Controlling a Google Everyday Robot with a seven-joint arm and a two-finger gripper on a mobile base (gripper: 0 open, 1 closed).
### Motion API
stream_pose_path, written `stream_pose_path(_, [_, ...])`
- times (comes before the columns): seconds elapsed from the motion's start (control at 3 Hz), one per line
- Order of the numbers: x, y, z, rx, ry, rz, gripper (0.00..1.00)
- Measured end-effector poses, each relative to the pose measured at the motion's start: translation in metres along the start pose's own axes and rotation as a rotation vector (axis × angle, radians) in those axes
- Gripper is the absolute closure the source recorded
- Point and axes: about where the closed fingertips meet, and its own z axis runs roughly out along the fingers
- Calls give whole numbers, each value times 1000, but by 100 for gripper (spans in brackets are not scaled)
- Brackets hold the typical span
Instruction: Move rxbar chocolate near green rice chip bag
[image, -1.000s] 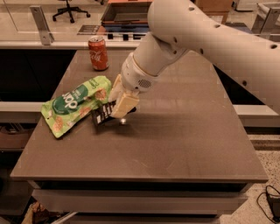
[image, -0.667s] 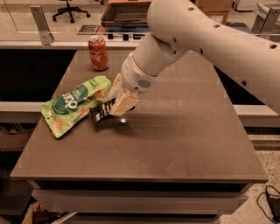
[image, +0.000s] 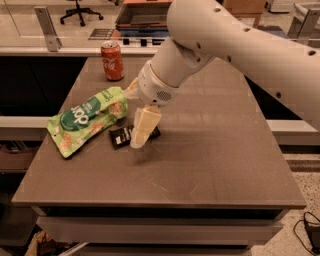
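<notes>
Our gripper (image: 136, 118) hangs over the left half of the tabletop (image: 215, 155), roughly midway between the far edge and the near edge, at the end of the bulky white arm (image: 235, 45) that reaches in from the right. We see its jaws standing apart. The nearer pale finger (image: 144, 127) slants down toward the near edge, with its tip at or just above the wood. The other finger (image: 131, 89) sits farther back, toward the far edge, beside the top corner of the green rice chip bag (image: 82, 120).

We find the rxbar chocolate (image: 120, 136) lying flat on the tabletop directly beneath that nearer finger. The finger crosses the middle of the black wrapper, so only the bar's two ends show (the left end more fully than the right). Nothing is clamped on the bar. It rests on the table and partly under the gripper, with only one finger over it, and we cannot tell whether that finger presses on the wrapper.

We see the bag lying flat along the left edge, its length running diagonally, with the lower end toward the near-left corner. The bar sits just beside the bag's right side, and we cannot tell whether the two touch.

A red soda can (image: 113, 61) stands upright close to the far-left corner, well apart from the bar and the gripper.
</notes>
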Motion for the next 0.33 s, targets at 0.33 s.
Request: stream_pose_path(0.33, [0, 0, 0, 0, 0, 0, 0])
